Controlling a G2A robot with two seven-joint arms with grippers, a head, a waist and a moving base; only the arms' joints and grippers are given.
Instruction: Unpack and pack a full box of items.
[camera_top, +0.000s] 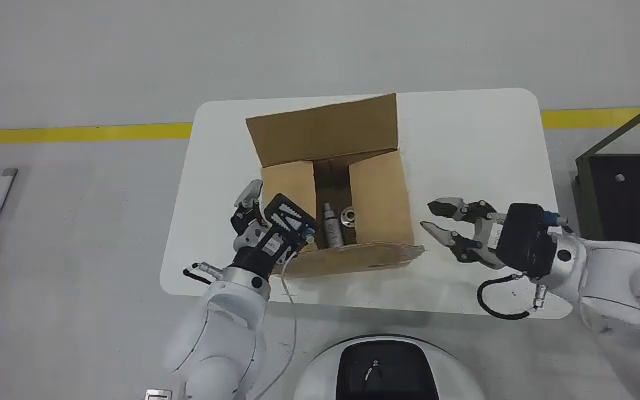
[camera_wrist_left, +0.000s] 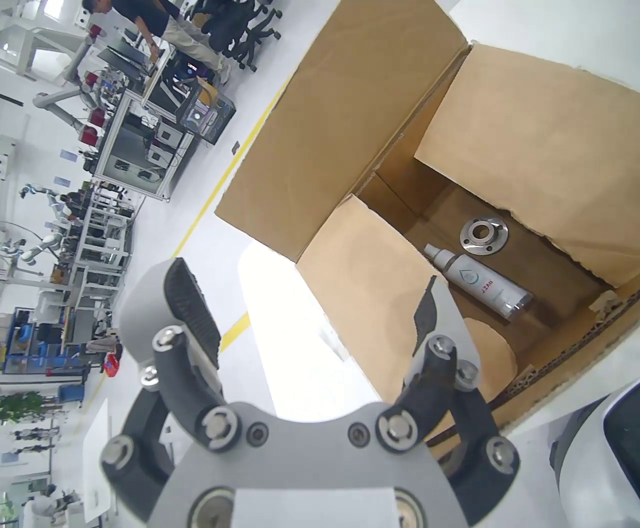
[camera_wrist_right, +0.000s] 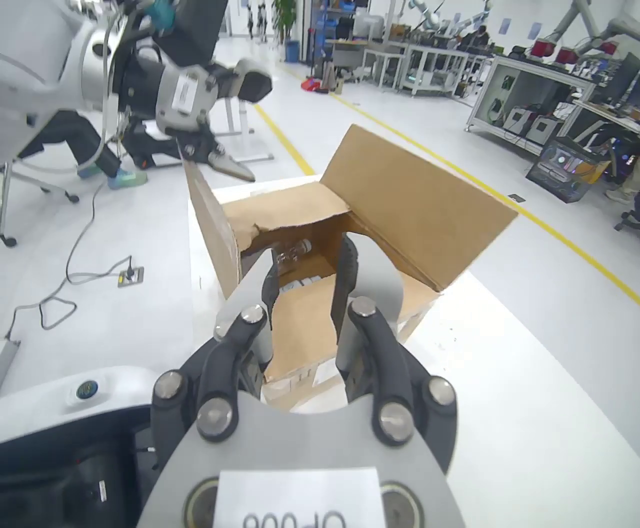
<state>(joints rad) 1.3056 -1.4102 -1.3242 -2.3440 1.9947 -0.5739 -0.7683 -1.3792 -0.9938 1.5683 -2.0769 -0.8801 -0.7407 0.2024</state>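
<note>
We have the cardboard box (camera_top: 340, 160) open mid-desk (camera_top: 480, 130), two items inside.
On its floor we see a spray bottle (camera_wrist_left: 480, 285) lying just beside a round metal flange (camera_wrist_left: 484, 236). Our left pincer (camera_wrist_left: 305, 290), released and spread wide, sits at the box's left flap. Our right pincer (camera_top: 430, 217), also released, hovers over the desk's right part, apart from the box.

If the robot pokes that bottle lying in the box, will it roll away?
Probably yes: the bottle is round and lies on its side, so a sideways poke would likely roll it. Its smooth, shiny body may be slippery to grab. The walls of the box should stop it quickly.
</note>
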